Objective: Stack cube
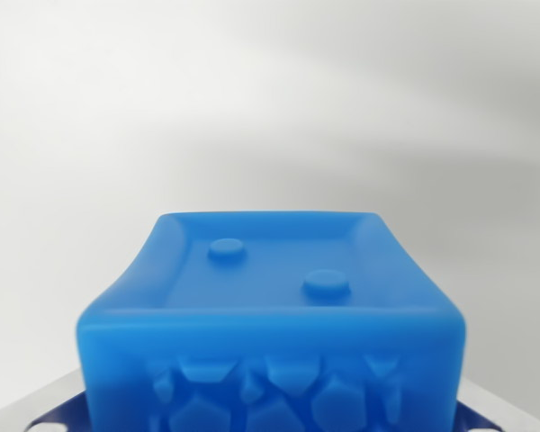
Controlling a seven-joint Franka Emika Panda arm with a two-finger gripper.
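Blue cube fills frame at 6 o'clock, apparently carried. Claw state: can't tell, fingers unseen. Next: find base cube, align, lower.

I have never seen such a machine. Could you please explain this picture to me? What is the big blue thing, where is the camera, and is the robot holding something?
The picture comes from a small camera fixed on the wrist of a robot arm, so it looks along the arm's own grasping part. The big blue thing is a blue cube, very close to the lens, which is why it fills the lower half. Its top face has a raised rim and two round bumps; its near face has a broken-stone pattern. At the bottom corners you can see pale grey and dark blue parts, probably belonging to the grasping part, but the jaws themselves are hidden. So I cannot say for sure that the cube is held, though its closeness suggests so. Behind it is only a plain whitish surface with soft shadows. No second cube is visible.
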